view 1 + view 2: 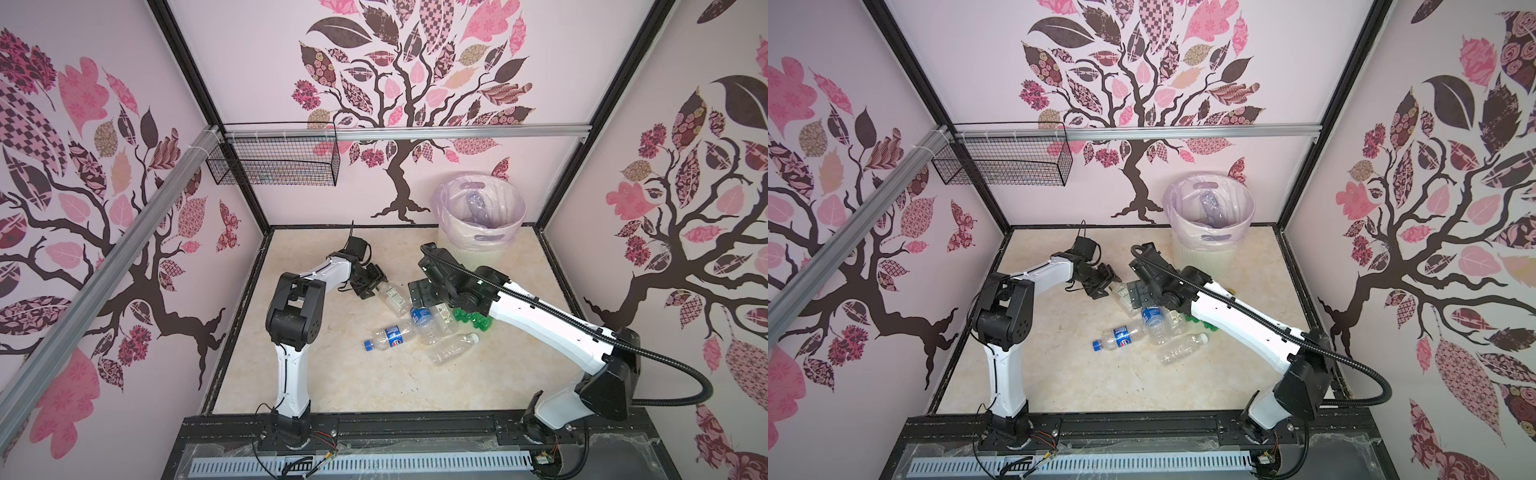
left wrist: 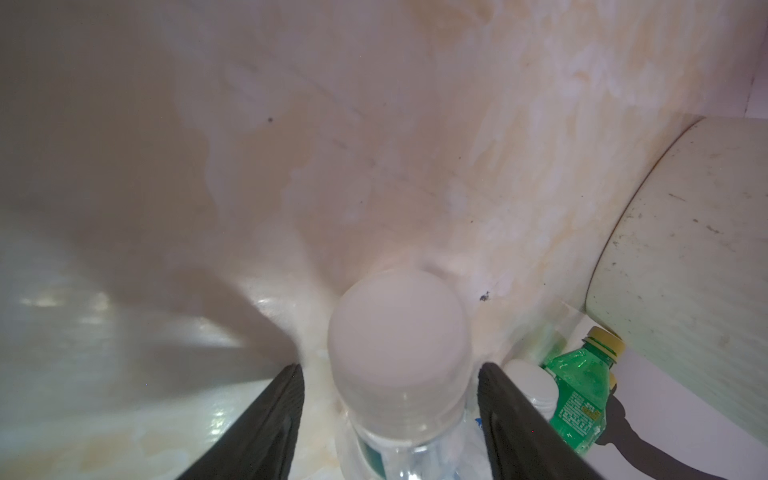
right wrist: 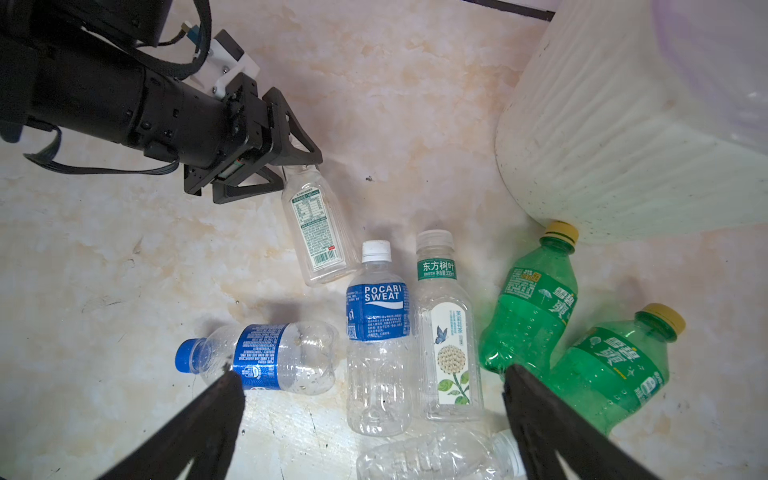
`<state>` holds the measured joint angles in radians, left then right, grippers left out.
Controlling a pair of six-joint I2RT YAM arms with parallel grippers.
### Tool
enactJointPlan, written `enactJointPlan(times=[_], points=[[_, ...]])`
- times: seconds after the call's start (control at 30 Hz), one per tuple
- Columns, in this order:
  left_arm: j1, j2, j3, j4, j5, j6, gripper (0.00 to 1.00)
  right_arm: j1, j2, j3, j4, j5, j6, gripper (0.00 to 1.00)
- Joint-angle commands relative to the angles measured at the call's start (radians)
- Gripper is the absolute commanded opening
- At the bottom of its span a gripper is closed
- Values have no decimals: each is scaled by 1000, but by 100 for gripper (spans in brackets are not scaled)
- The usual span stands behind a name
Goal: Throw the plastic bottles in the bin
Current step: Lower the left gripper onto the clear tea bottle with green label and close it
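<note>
Bottles (image 3: 378, 324): at least one in bin (image 3: 623, 145), seven left on table (image 3: 124, 270). Left claw (image 3: 300, 171) straddles one, unclamped; right claw (image 3: 372, 372) gapes above the rest.

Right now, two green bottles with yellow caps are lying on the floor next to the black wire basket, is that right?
Not quite. The green bottles with yellow caps do lie on the floor, but next to the white bin, not the wire basket, which hangs up by the back wall. The right wrist view shows the bottles by the bin's base.
</note>
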<state>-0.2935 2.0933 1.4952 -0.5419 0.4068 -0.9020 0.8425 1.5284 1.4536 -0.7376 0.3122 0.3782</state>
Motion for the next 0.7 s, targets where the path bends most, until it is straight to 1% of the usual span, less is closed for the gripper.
enactJointPlan(times=[0.0, 0.13, 0.2, 0.3, 0.4, 0.5, 0.57, 0.67], points=[[2, 47, 50, 16, 14, 8, 66, 4, 22, 33, -32, 24, 14, 100], [2, 78, 73, -3, 26, 31, 57, 3, -5, -26, 6, 14, 70, 100], [2, 84, 77, -17, 26, 41, 51, 4, -11, -37, 6, 7, 68, 100], [2, 72, 57, -14, 23, 44, 43, 4, -17, -47, 25, 34, 1, 100], [3, 45, 50, -30, 30, 41, 40, 4, 5, -33, 38, 56, -44, 99], [7, 5, 48, -50, 26, 41, 38, 3, 35, -5, 44, 4, -64, 100], [9, -20, 54, -58, 26, 40, 37, 3, 55, 21, 34, -39, -114, 100], [9, -62, 47, -48, 22, 20, 35, 1, 79, 56, 14, -30, -175, 99]])
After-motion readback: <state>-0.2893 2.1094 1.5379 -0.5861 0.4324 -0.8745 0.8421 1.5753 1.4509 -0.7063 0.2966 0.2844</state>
